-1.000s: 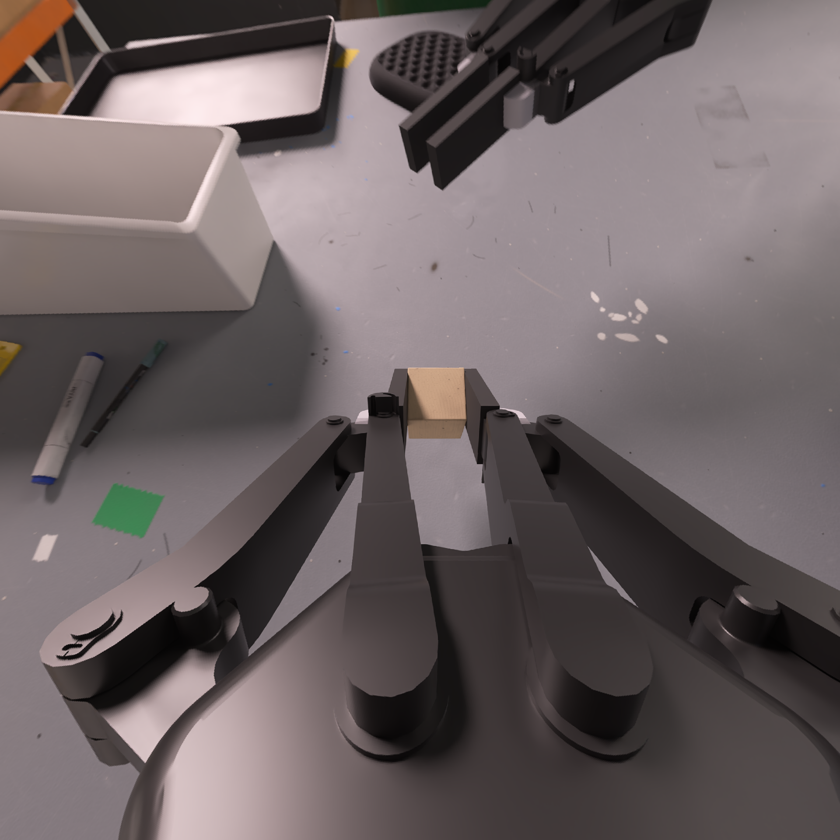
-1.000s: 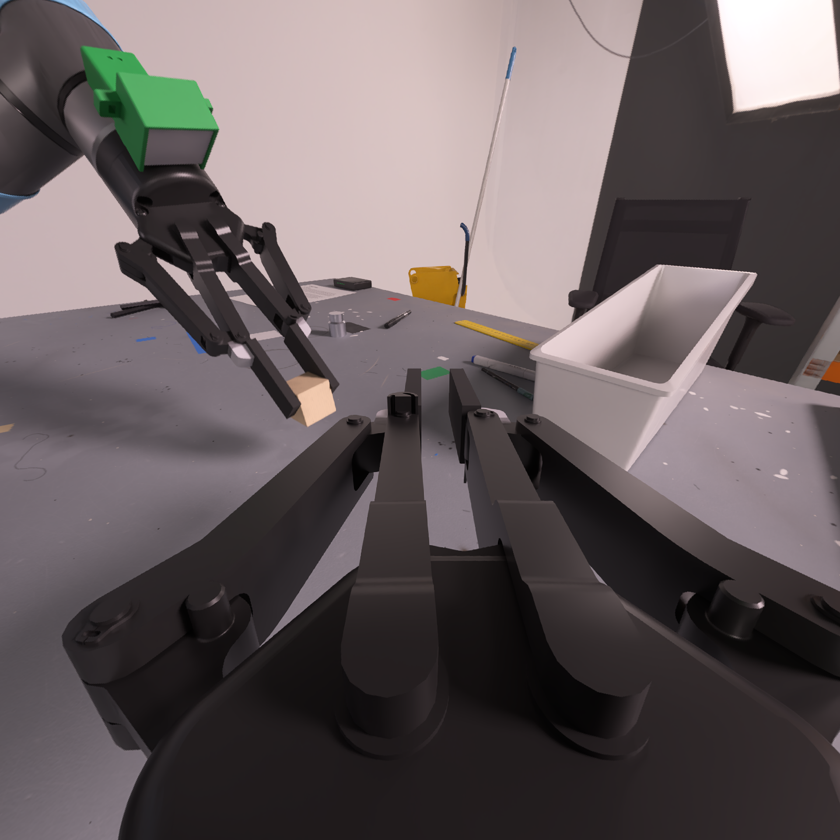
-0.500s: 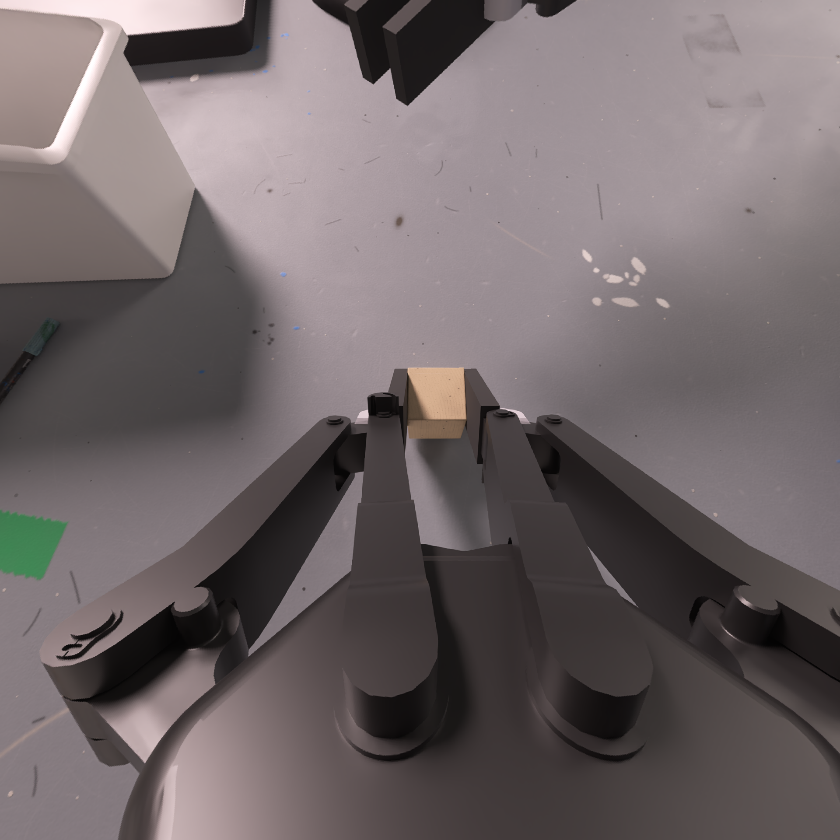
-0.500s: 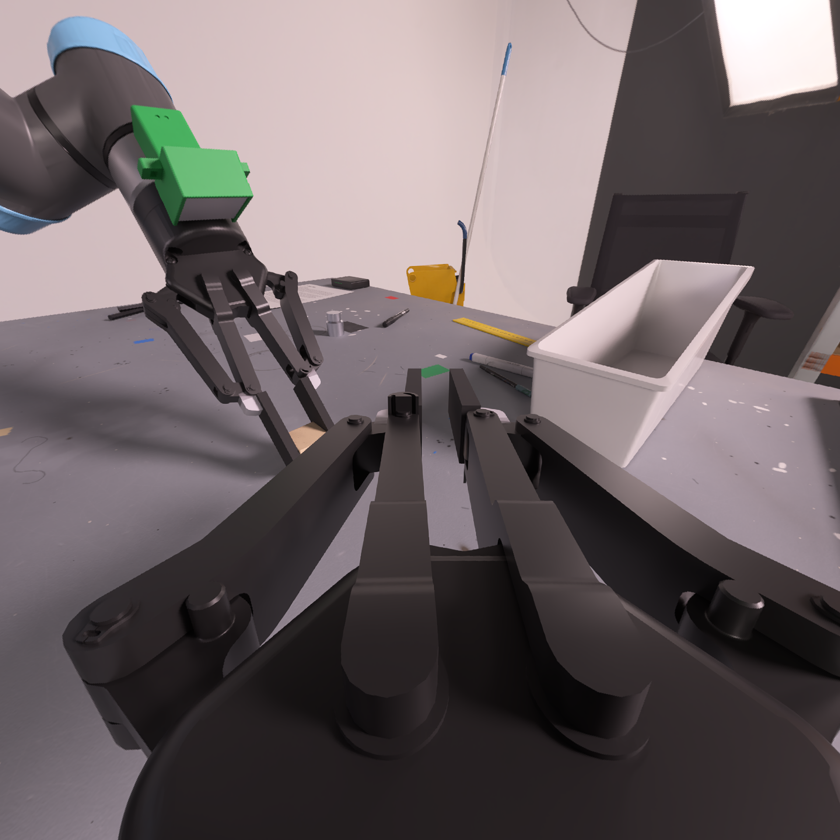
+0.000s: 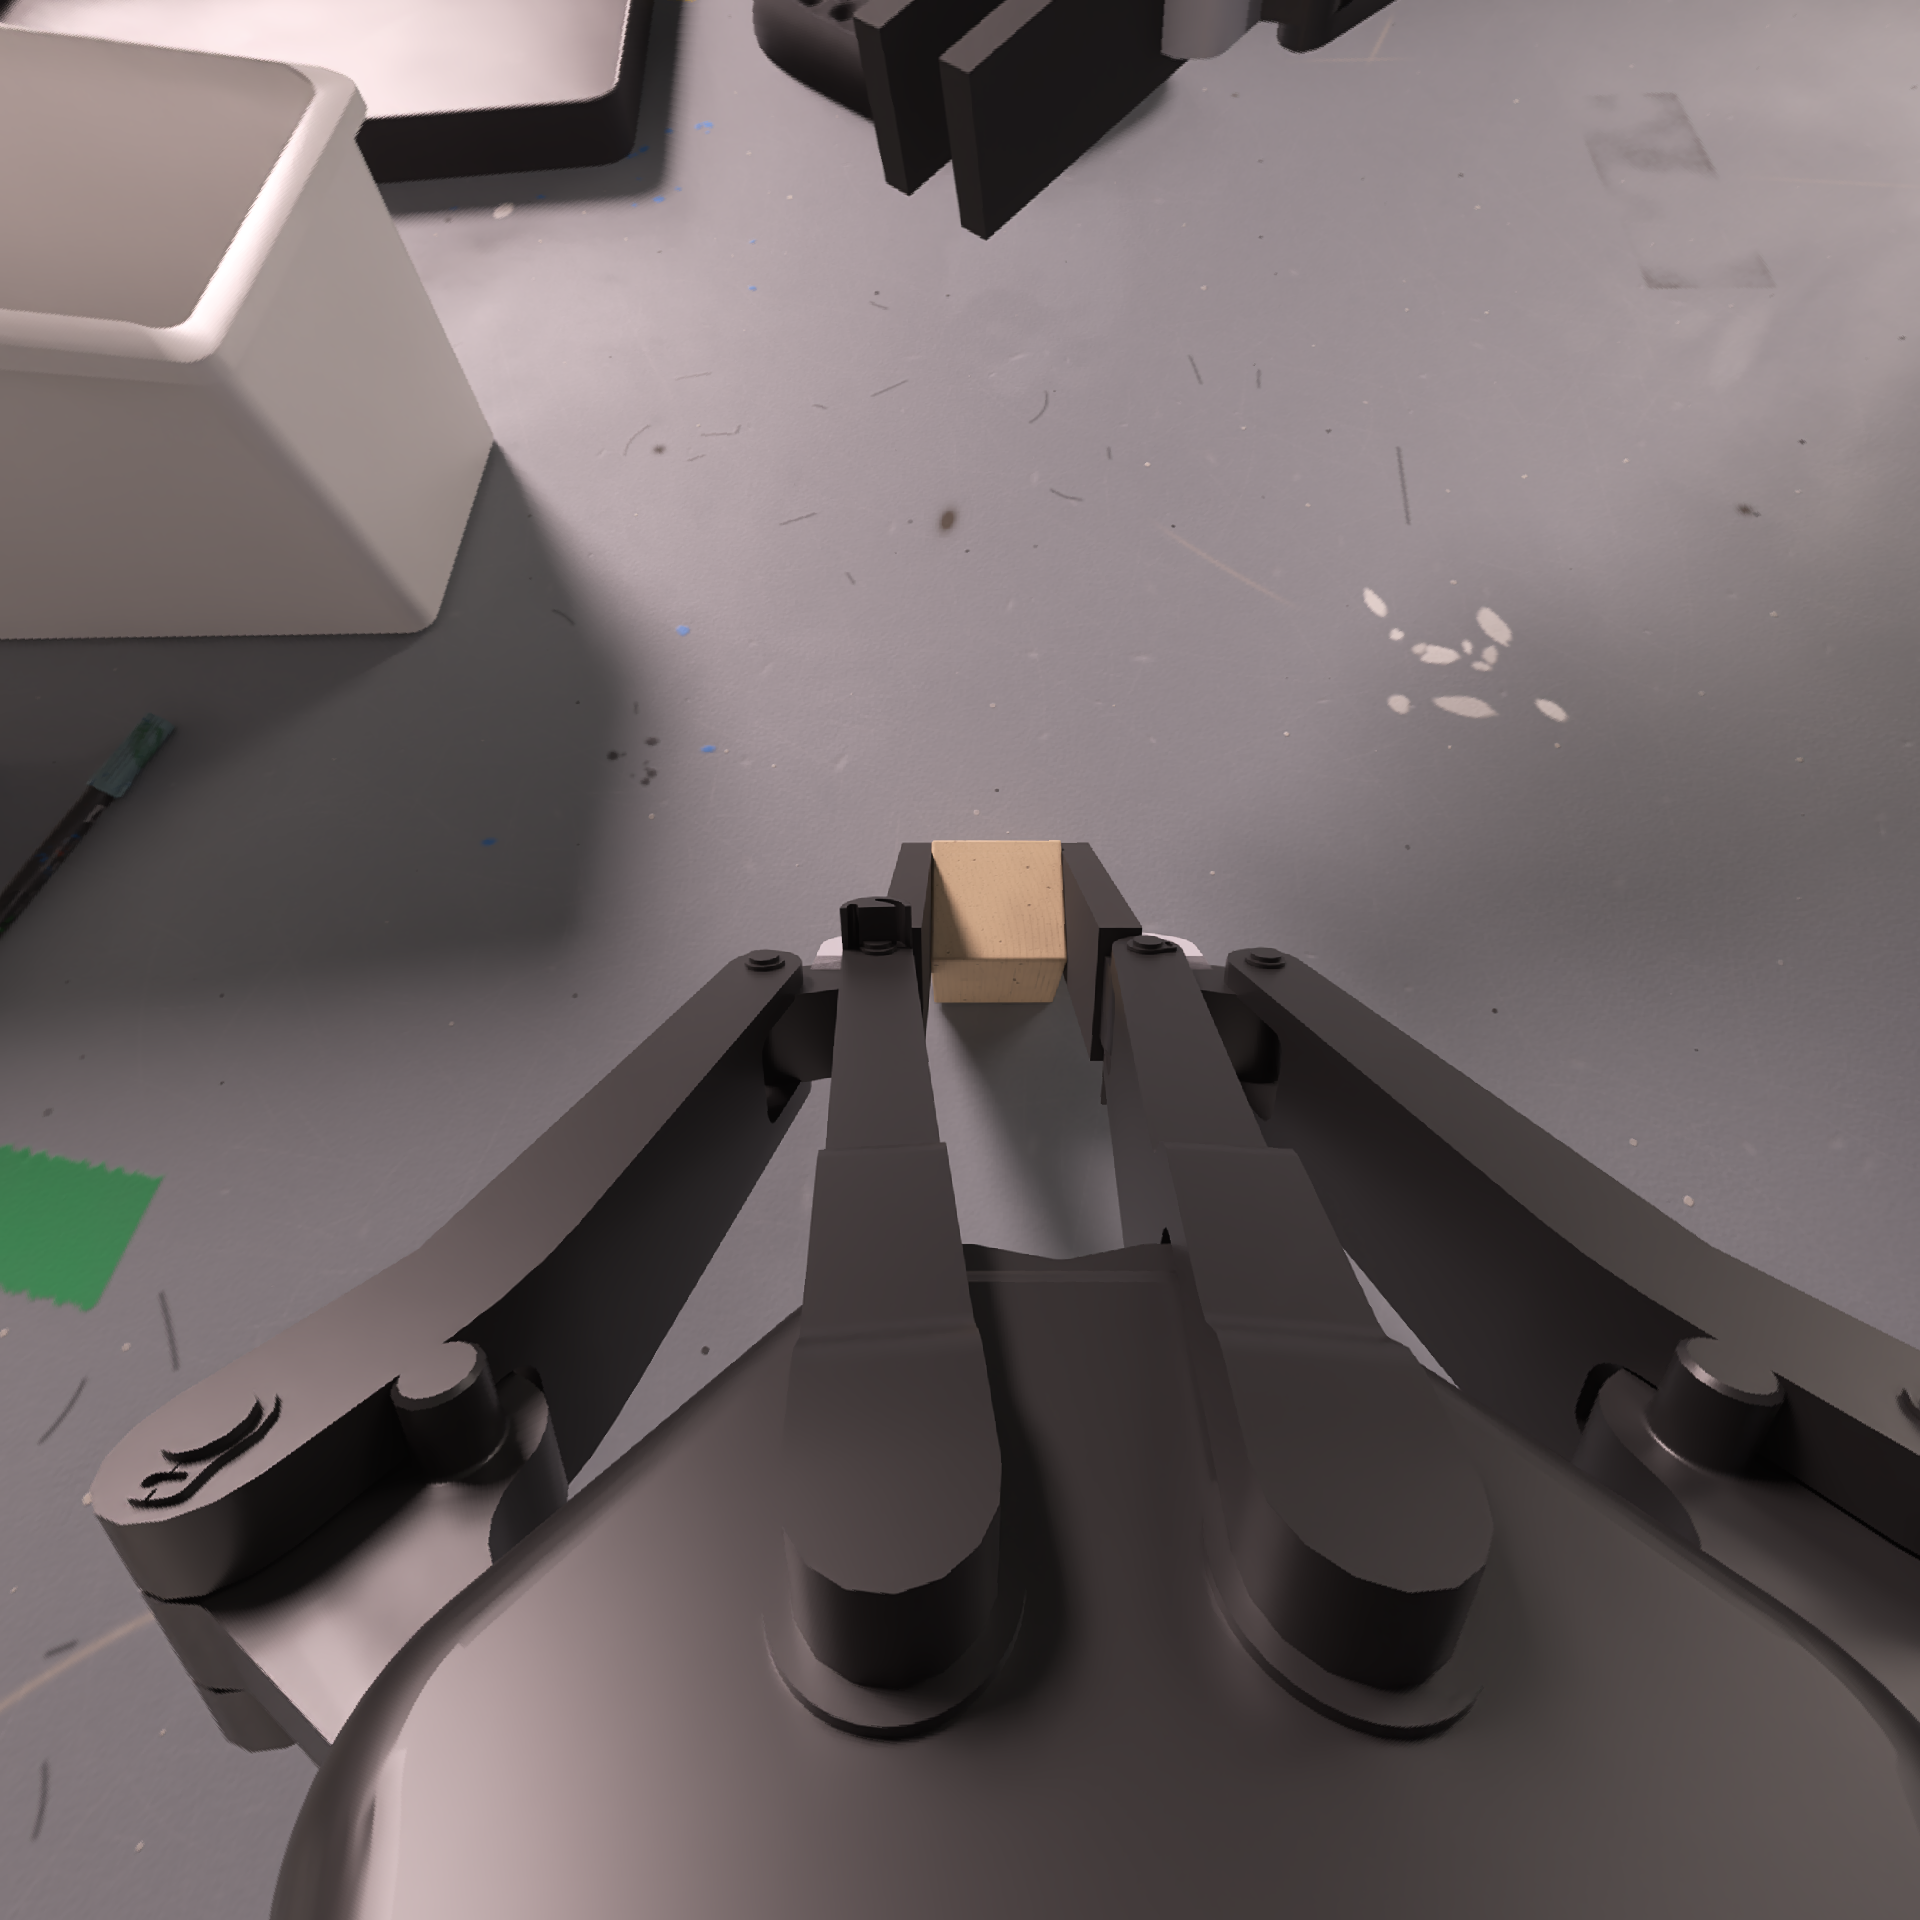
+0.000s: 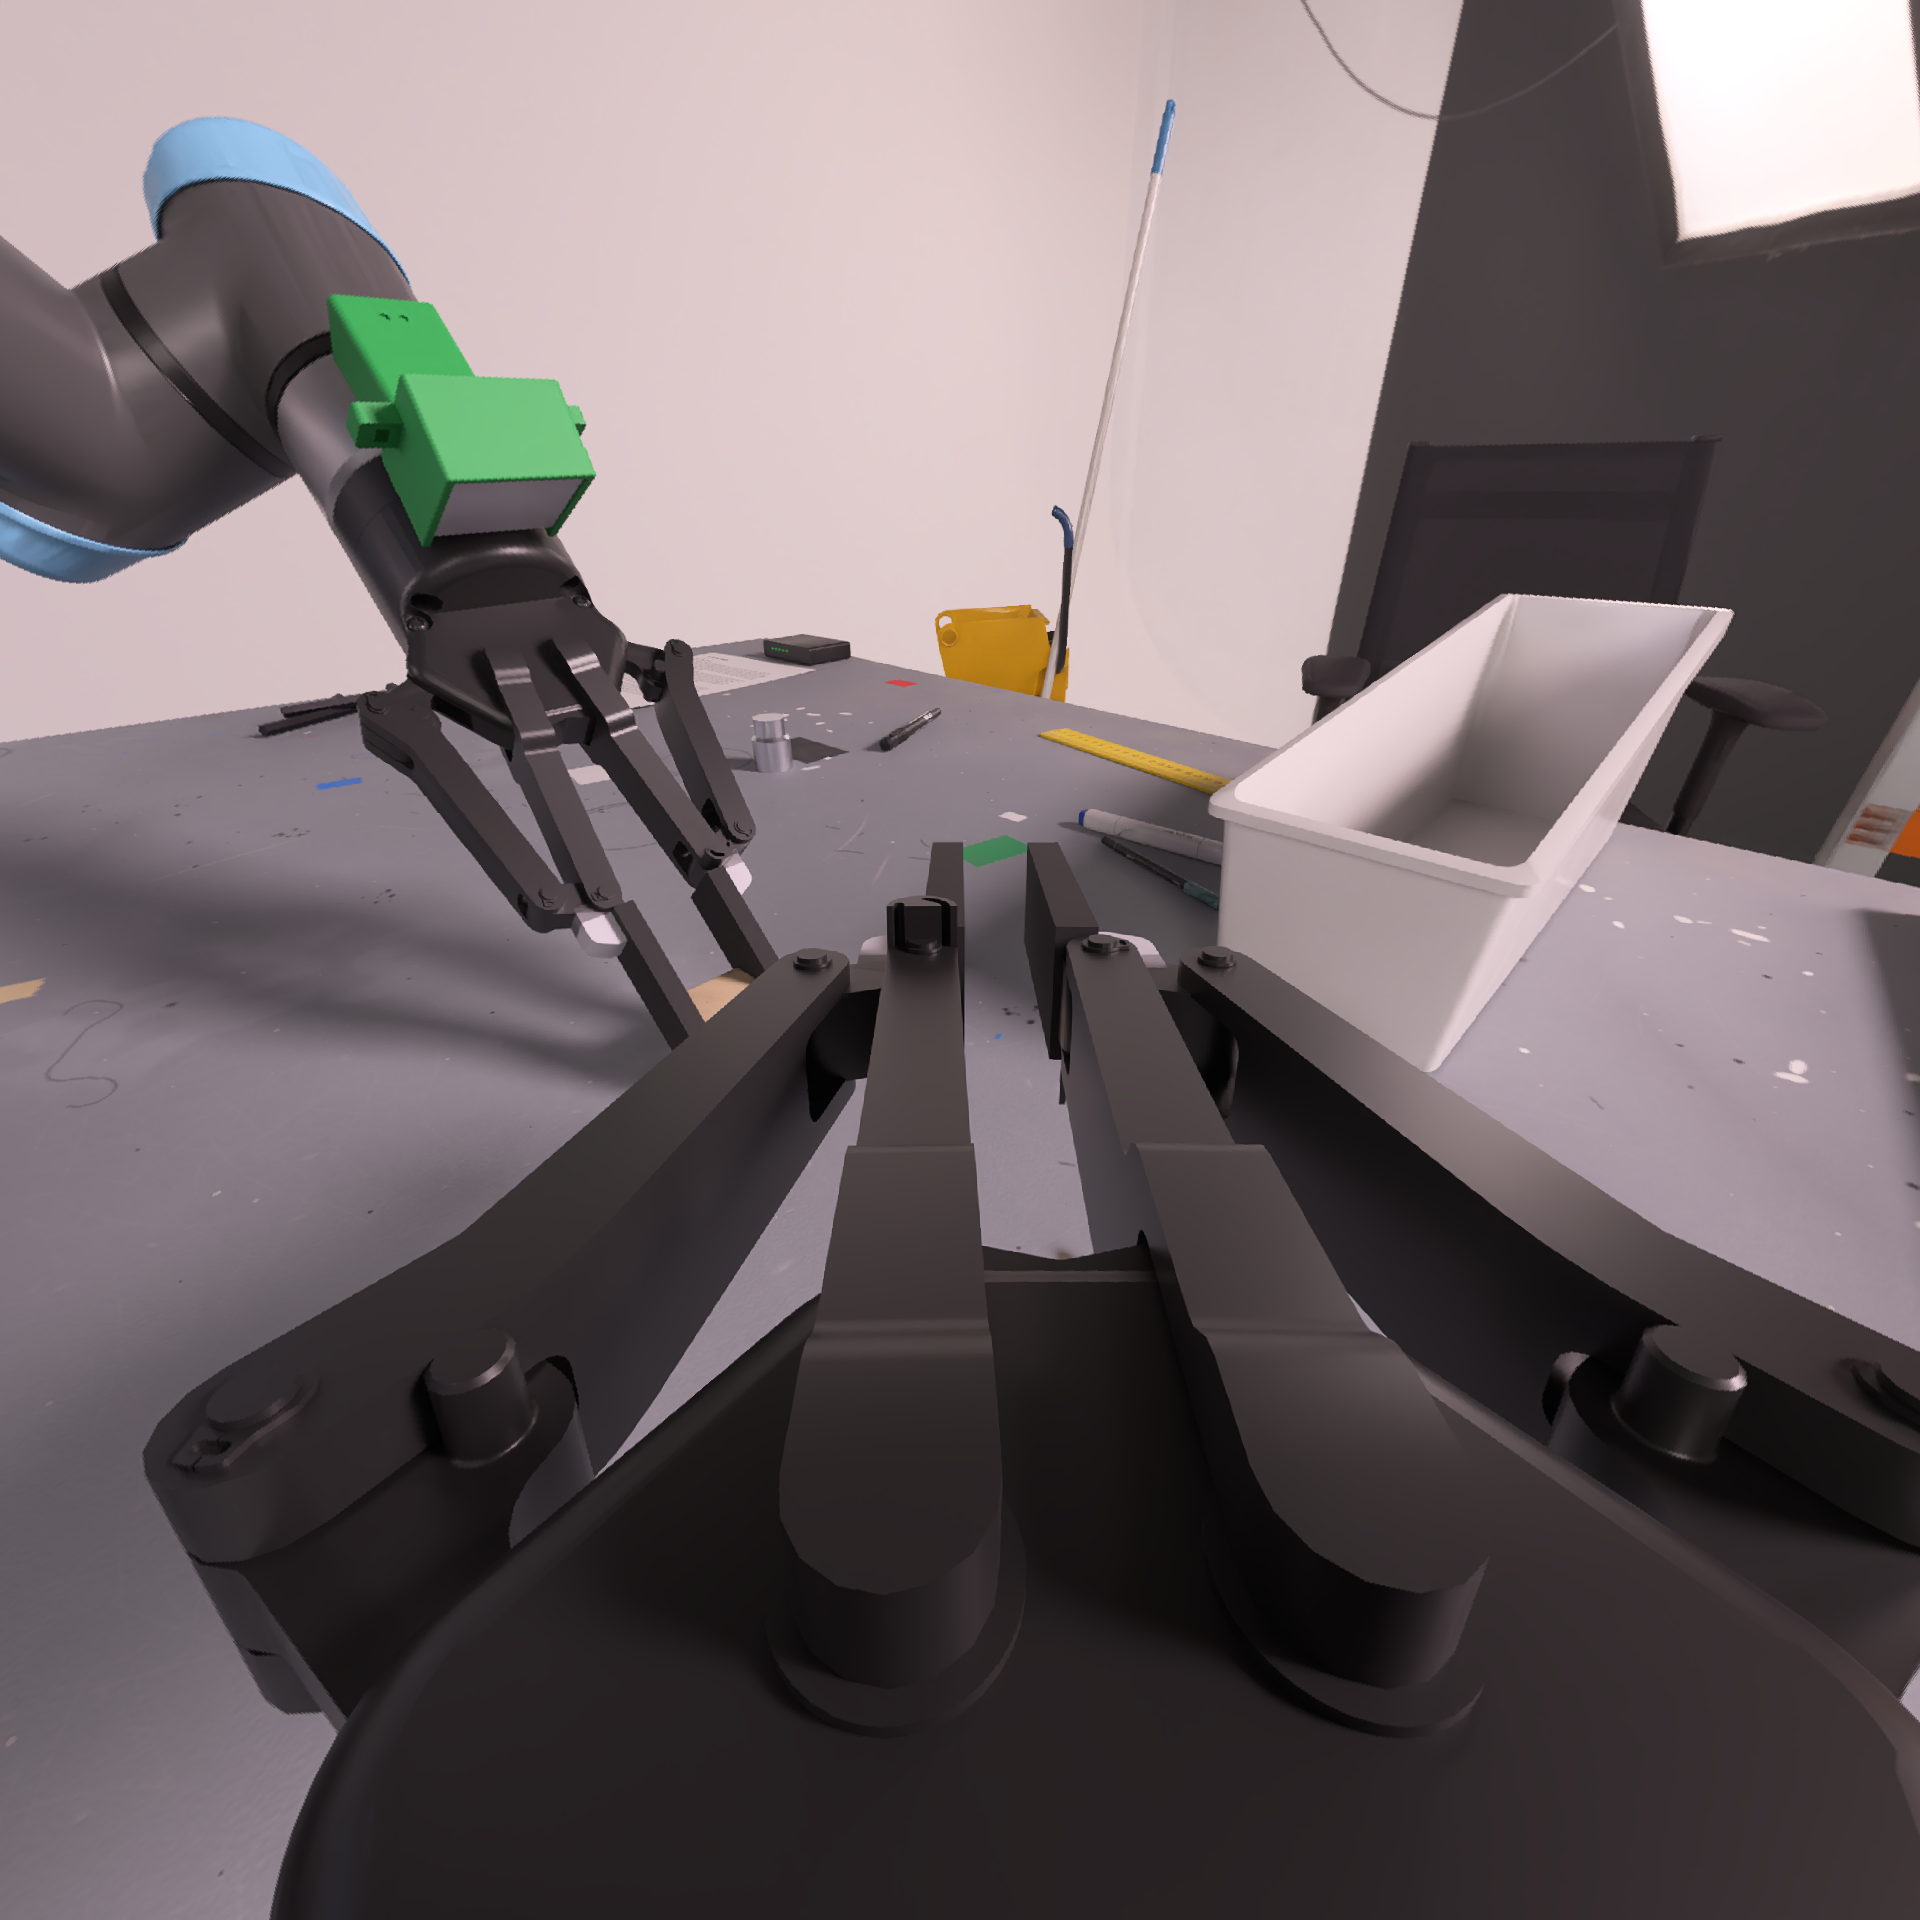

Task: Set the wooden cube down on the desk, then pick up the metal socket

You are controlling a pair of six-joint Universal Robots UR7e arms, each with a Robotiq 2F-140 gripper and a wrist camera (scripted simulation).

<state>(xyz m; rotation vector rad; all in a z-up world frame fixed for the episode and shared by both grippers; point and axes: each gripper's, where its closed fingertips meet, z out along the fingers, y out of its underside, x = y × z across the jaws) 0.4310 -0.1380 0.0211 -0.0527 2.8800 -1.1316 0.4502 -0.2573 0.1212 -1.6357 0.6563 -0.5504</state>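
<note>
The wooden cube (image 5: 997, 920) is a small pale block clamped between my left gripper's (image 5: 997, 883) fingers, very low over the grey desk (image 5: 1351, 935). I cannot tell whether it touches the desk. In the right wrist view the left gripper (image 6: 717, 1003) slants down to the desk, and only a sliver of the cube (image 6: 719, 995) shows behind my right linkage. The metal socket (image 6: 771, 740) is a small silver cylinder standing far back on the desk. My right gripper (image 6: 992, 883) is empty, its jaws close together, hovering opposite the left one (image 5: 951, 114).
A white bin (image 5: 208, 416) stands right of the cube in the right wrist view (image 6: 1455, 831). A black tray (image 5: 499, 104) lies behind it. A green tape patch (image 6: 992, 850), a marker (image 6: 1143, 831), a yellow ruler (image 6: 1132, 758) and a black pen (image 6: 909, 727) lie on the desk.
My left gripper has come down toward the desk with the cube still in it, ending close in front of the right gripper. The right gripper has hardly moved.
</note>
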